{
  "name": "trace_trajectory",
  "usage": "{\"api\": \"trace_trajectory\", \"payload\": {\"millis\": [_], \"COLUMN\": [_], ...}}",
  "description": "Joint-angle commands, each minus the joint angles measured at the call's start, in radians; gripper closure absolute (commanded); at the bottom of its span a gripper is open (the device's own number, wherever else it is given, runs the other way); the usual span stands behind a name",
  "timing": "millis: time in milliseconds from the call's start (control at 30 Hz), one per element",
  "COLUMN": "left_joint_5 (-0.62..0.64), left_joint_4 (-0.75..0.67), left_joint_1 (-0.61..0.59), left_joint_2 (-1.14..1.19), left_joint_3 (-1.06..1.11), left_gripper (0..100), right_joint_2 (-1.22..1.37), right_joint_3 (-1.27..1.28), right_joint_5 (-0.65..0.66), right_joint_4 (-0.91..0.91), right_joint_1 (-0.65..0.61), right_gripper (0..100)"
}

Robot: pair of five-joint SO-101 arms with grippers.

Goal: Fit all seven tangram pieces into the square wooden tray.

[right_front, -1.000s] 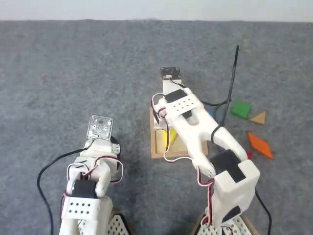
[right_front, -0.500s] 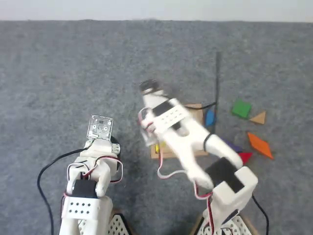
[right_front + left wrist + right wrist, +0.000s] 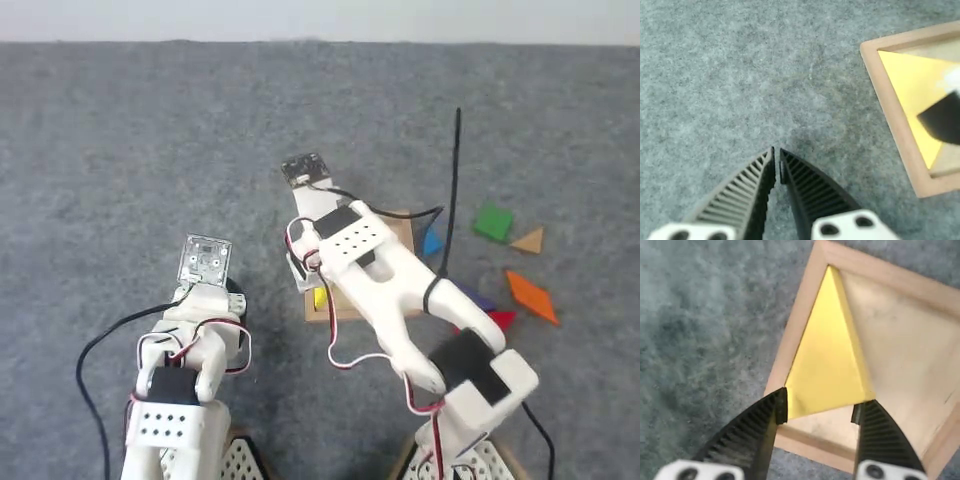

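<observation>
Right arm (image 3: 390, 280) is covering most of the square wooden tray (image 3: 322, 316) in the high view, leaving its near-left rim, a far corner and a sliver of the yellow triangle (image 3: 320, 297) showing. Red piece (image 3: 500, 320) and purple piece (image 3: 478, 299) are half tucked under the arm's elbow, so I can't call their shapes. Blue piece (image 3: 431, 242) is lying just beside the tray's far right edge, with green square (image 3: 493, 222), tan triangle (image 3: 528, 240) and orange parallelogram (image 3: 531, 297) sitting out on the grey carpet (image 3: 150, 130), well apart from the tray. Right gripper (image 3: 820, 407) is standing wide, its jaws straddling the triangle's short end – contact is unclear. The triangle is lying flat inside the tray with one long side along the rim. Left gripper (image 3: 776, 152) is closed on nothing, hanging over carpet near the tray's corner. In its view a dark blurred shape (image 3: 942, 120) is overlapping the triangle, cut off by the frame edge, unidentifiable. Versus 1 s ago – the right arm is sitting further left over the tray, exposing the far right corner and the blue piece; left arm (image 3: 190, 350) is unchanged
</observation>
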Motion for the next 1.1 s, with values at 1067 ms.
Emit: {"api": "trace_trajectory", "payload": {"millis": [1067], "left_joint_5": [0.005], "left_joint_4": [0.000], "left_joint_1": [-0.002], "left_joint_2": [-0.012], "left_joint_3": [-0.019], "left_gripper": [99], "right_joint_2": [-0.515], "right_joint_3": [0.218], "right_joint_5": [0.580], "right_joint_4": [0.216], "right_joint_1": [0.900], "right_gripper": [71.5]}}
